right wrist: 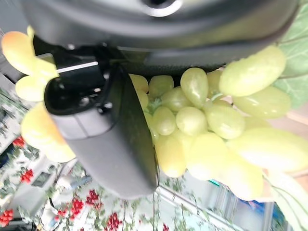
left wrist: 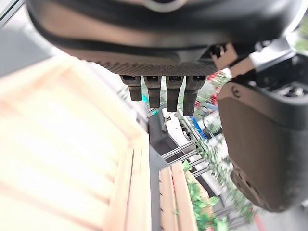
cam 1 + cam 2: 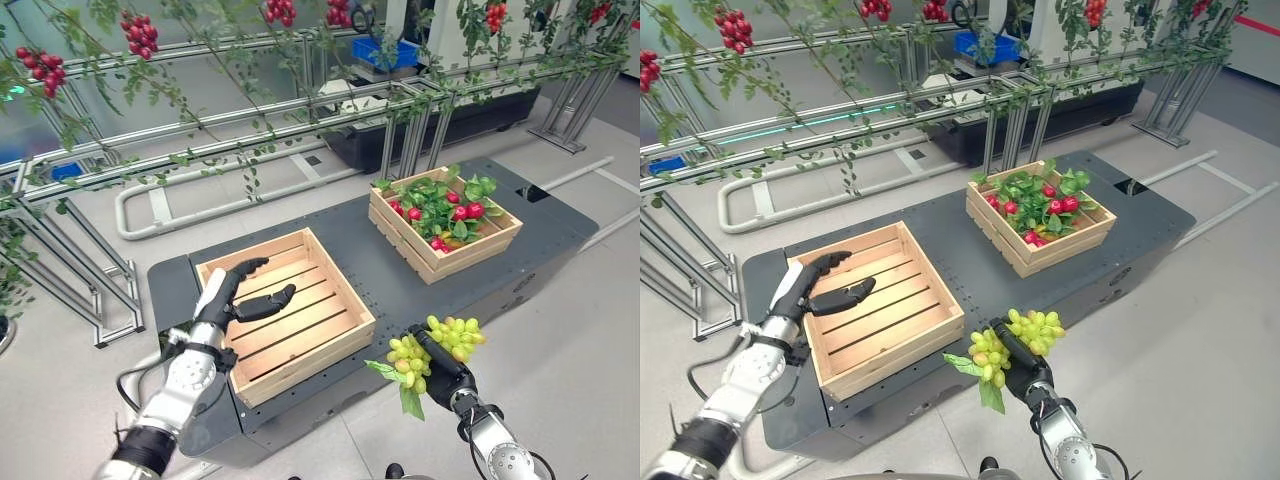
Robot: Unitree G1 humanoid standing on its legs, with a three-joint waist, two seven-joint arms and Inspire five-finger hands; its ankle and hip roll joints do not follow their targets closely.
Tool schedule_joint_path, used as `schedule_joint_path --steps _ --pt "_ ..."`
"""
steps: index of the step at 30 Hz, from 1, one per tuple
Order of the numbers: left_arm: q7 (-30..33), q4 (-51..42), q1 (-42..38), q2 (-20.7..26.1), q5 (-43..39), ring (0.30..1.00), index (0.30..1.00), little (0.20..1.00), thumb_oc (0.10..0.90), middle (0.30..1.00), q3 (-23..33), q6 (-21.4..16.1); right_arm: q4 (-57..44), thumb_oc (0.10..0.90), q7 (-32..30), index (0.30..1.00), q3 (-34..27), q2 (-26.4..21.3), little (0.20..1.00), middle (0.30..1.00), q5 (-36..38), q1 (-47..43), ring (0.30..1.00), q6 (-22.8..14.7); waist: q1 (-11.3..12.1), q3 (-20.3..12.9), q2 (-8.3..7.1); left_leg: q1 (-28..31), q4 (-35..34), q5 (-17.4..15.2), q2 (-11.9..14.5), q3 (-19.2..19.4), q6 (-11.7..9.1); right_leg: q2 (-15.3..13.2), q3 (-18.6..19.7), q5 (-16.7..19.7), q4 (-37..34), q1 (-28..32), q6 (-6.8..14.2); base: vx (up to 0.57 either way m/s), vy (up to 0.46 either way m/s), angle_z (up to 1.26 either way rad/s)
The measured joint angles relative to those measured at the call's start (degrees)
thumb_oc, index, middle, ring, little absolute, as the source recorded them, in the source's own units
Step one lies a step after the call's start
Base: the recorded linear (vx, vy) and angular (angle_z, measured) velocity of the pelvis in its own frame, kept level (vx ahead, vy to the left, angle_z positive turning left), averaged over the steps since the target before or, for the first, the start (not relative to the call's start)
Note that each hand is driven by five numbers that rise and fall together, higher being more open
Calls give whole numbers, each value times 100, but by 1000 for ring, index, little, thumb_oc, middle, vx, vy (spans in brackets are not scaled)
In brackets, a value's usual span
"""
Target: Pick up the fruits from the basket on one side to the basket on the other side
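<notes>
Right hand (image 3: pixel 442 375) is seen at the near edge of the dark tabletop (image 3: pixel 400 280), its fingers curled round a bunch of green grapes (image 3: pixel 432 352) with a green leaf (image 3: pixel 408 398) hanging beneath; in the right wrist view the grapes (image 1: pixel 202 130) are pressed against the palm, with the thumb (image 1: pixel 110 139) laid across them. The bunch is held just off the near right corner of the empty wooden crate (image 3: pixel 285 310), beyond the tabletop's front edge and not above either crate. Left hand (image 3: pixel 235 295) is held over the near left part of the empty crate, fingers extended and relaxed, thumb apart, nothing gripped; in the left wrist view the fingertips (image 2: pixel 161 94) are seen pointing out past the pale slats of the crate (image 2: pixel 72 159). A second wooden crate (image 3: pixel 445 225) is placed on the far right part of the tabletop, well apart from the empty one, and is filled with leafy stems and red fruits (image 3: pixel 465 212). Whether the red fruits are tomatoes or cherries cannot be told. Behind the tabletop, a metal rail frame (image 3: pixel 250 130) is draped with green vines bearing red fruit clusters (image 3: pixel 140 35). A pale floor (image 3: pixel 590 340) is noted around the tabletop.
</notes>
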Motion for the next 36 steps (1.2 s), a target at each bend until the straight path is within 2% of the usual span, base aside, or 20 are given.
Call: schedule_joint_path --steps 5,10,12,13,14,15,16,17,18,19,21,23,24,25,26,27,29,31,34,36 --pt "9 -4 260 -174 -71 900 900 900 800 900 -5 57 44 400 -188 300 -53 39 300 300 -10 202 300 -24 -60 12 -6 57 0 -20 61 0 -24 62 22 -30 1 73 -44 38 -123 -3" --pt "240 -3 300 -178 -346 900 900 900 800 900 183 11 295 400 -313 300 -252 18 300 300 -202 221 300 -323 -69 25 11 59 48 -26 164 15 -53 189 65 -66 6 76 -114 -29 -208 -1" --pt "310 -6 383 -166 -372 900 900 900 800 900 351 -153 319 400 -424 300 -272 100 300 300 -199 176 300 -345 -7 179 -93 -102 705 -231 278 -37 -223 306 236 -188 176 19 -233 -107 -38 -28" --pt "367 -5 392 -144 -398 900 900 900 800 900 478 -205 445 400 -440 300 -283 236 300 300 -198 77 300 -352 173 371 -328 -497 1702 -339 317 -379 -254 242 486 -258 385 -51 -339 -55 202 -71" --pt "470 -5 454 -167 -409 900 900 900 800 900 476 -211 465 400 -441 300 -280 251 300 300 -198 71 300 -357 309 424 -418 -785 2188 -478 216 -842 -166 222 691 -182 401 -67 -384 -61 274 -112" --pt "633 -10 602 -230 -387 900 900 900 800 900 422 -274 508 400 -440 300 -272 162 300 300 -199 -46 300 -358 397 432 -380 -804 2033 -712 -197 -1641 -87 227 1006 -160 459 -202 -377 -68 224 -116" --pt "694 -12 659 -245 -379 900 900 900 800 900 376 -311 535 400 -440 300 -259 98 300 300 -199 -135 300 -356 461 446 -341 -719 1725 -729 -467 -2111 -53 237 1239 -134 481 -267 -338 -116 205 -142" --pt "787 -13 680 -261 -352 900 900 900 800 900 323 -320 597 400 -440 300 -258 -31 300 300 -197 -334 300 -354 553 476 -269 -690 1229 -758 -864 -2649 149 263 1642 -2 409 -389 -321 -112 220 -151" --pt "905 -88 640 -279 -329 900 900 900 800 900 328 -326 641 400 -440 300 -260 -174 300 300 -198 -573 300 -354 539 538 -144 -653 760 -770 -1124 -2808 302 335 1852 62 458 -562 -259 -88 239 -148" --pt "968 -90 519 -275 -330 900 900 900 800 900 328 -380 693 400 -440 300 -272 -253 300 300 -198 -708 300 -355 527 628 -49 -660 764 -543 -1099 -2691 505 424 1885 70 523 -632 -248 -34 175 -111" --pt "1139 -117 360 -277 -336 900 900 900 800 900 348 -431 730 400 -443 300 -282 -256 300 300 -191 -670 300 -353 558 654 -30 -634 734 -214 -990 -2408 537 453 1766 73 524 -604 -234 15 120 -83" --pt "1307 -188 249 -270 -333 900 900 900 800 900 425 -552 717 400 -444 300 -282 -149 300 300 -187 -514 300 -351 472 659 -29 -517 497 -177 -884 -2288 587 426 1524 -34 826 -638 -393 47 102 -48" --pt "1404 -207 197 -257 -330 900 900 900 800 900 448 -669 717 400 -444 300 -284 -83 300 300 -188 -433 300 -335 446 649 -35 -412 350 -120 -822 -2221 591 421 1393 -200 932 -608 -412 42 88 -36" --pt "1485 -234 168 -192 -329 900 900 900 800 900 474 -774 717 400 -448 300 -284 5 300 300 -196 -403 300 -321 425 608 -132 -362 241 -41 -834 -2194 555 370 1393 -255 792 -550 -326 44 109 -37" --pt "1499 -233 163 -173 -328 900 900 900 800 900 499 -782 717 400 -448 300 -294 59 300 300 -197 -381 300 -321 396 605 -136 -328 172 -11 -837 -2194 567 344 1389 -173 629 -484 -162 19 94 -29" --pt "1543 -235 161 -172 -328 900 900 900 800 900 510 -782 715 400 -451 300 -310 128 300 300 -199 -309 300 -321 318 600 -79 -234 38 35 -814 -2190 562 349 1381 -60 357 -333 -129 -4 87 -9" --pt "1542 -237 159 -176 -334 900 900 900 800 900 510 -785 714 400 -460 300 -309 139 300 300 -204 -199 300 -303 233 587 -8 -165 38 18 -812 -2117 545 337 1403 75 20 -119 -146 -31 139 -10" --pt "1543 -233 143 -189 -346 900 900 900 800 900 528 -790 707 400 -472 300 -309 142 300 300 -255 -193 300 -239 223 576 17 -131 38 -28 -787 -2022 534 363 1456 72 23 -121 -153 -51 157 -21" --pt "1529 -234 70 -316 -392 900 900 900 800 900 522 -802 690 400 -516 300 -307 142 300 300 -437 -226 300 -147 213 574 13 -103 40 -61 -789 -1874 548 370 1508 74 25 -134 -153 -73 198 -20" --pt "1533 -225 73 -382 -467 900 900 900 800 900 461 -801 680 400 -549 300 -302 195 300 300 -454 -244 300 -63 211 560 2 -67 41 -93 -804 -1697 566 379 1721 96 55 -187 -124 -118 243 -40"
